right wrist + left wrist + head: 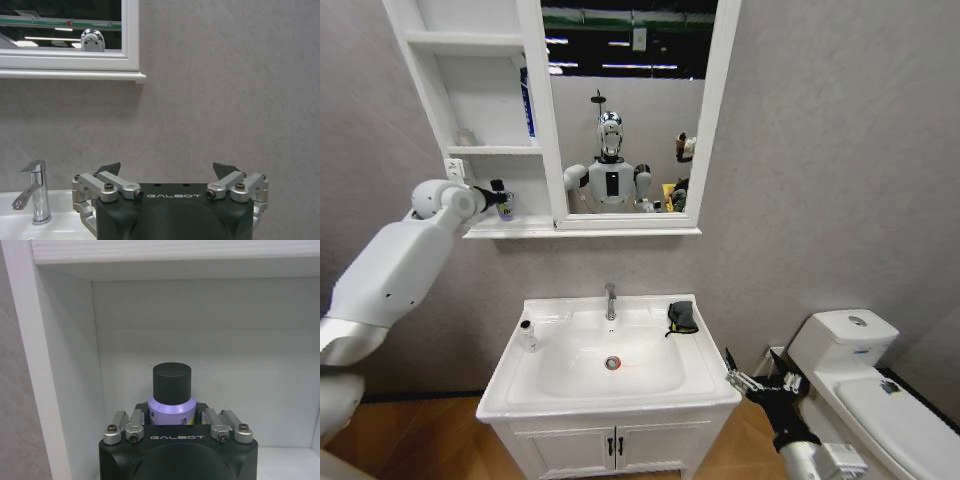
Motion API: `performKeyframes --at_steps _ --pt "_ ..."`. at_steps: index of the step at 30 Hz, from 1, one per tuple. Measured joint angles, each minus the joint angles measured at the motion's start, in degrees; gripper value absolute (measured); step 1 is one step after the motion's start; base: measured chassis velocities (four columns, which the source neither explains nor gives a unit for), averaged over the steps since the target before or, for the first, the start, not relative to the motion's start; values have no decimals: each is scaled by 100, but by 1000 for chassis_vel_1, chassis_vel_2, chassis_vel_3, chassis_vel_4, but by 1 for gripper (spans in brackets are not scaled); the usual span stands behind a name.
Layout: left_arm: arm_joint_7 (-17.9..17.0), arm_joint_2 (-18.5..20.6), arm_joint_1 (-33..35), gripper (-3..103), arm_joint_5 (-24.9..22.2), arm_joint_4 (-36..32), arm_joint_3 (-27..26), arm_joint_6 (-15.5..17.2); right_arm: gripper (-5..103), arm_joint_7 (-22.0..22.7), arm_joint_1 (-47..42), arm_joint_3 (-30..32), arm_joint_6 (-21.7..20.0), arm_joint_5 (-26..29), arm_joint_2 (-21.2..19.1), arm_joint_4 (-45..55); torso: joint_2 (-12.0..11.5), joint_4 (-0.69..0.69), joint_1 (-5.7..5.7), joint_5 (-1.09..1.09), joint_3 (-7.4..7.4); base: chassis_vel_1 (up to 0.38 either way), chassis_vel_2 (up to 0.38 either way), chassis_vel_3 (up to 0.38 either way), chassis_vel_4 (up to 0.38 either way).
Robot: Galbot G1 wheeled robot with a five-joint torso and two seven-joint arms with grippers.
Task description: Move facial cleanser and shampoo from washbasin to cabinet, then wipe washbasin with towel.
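Observation:
My left gripper (501,199) reaches into the lowest compartment of the white cabinet (470,151). It is shut on a bottle (504,207) with a black cap and pale purple label, standing upright near the shelf's front. In the left wrist view this bottle (171,382) sits between the fingers (134,426) of the left gripper (172,414), with the cabinet wall (225,355) behind. I cannot tell whether it is the shampoo or the facial cleanser. A small white bottle (527,336) stands on the washbasin (506,388) rim at the left. The dark towel (682,317) lies on the back right rim. My right gripper (736,376) (167,171) hangs open beside the basin's right edge.
A chrome tap (610,300) (34,196) rises at the back of the bowl. A blue item (526,101) stands in the middle compartment. The mirror (630,100) adjoins the cabinet. A white toilet (860,372) stands right of my right arm. Vanity doors (610,450) sit below the basin.

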Motion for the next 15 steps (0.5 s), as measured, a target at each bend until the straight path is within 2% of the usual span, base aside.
performKeyframes --at_steps 1,2,4,5,7,10,11,12,14,15 --pt "-6 0 -6 46 4 16 -1 -1 100 0 1 -3 4 0 2 -10 0 0 0 0 0 0 0 0 0" --pt "-6 0 -6 46 4 16 -1 -1 100 0 1 -3 4 0 2 -10 0 0 0 0 0 0 0 0 0" --pt "-7 -1 -22 57 13 58 -11 -20 100 1 16 -5 4 -5 2 -15 0 0 0 0 0 0 0 0 0" --pt "-7 -1 -22 57 13 58 -11 -20 100 1 16 -5 4 -5 2 -15 0 0 0 0 0 0 0 0 0" --pt "-11 -3 -25 68 19 78 -37 -51 100 2 27 -7 3 -13 2 -13 0 0 0 0 0 0 0 0 0" --pt "-13 -3 -25 73 19 78 -51 -63 100 2 28 -8 3 -16 1 -11 0 0 0 0 0 0 0 0 0" --pt "-15 -3 -23 78 8 59 -81 -67 100 4 28 -10 2 -20 1 -2 0 0 0 0 0 0 0 0 0" --pt "-56 17 25 89 -28 -45 -168 -94 100 7 24 -11 0 -26 4 14 0 -1 0 1 0 0 0 0 0" --pt "-96 49 65 89 -67 -135 -212 -96 100 8 23 -11 -1 -27 5 19 0 -2 0 0 0 0 0 0 0" --pt "-174 150 180 98 -150 -398 -320 -97 100 11 21 -8 -2 -28 6 32 0 -3 1 0 0 0 0 0 0"
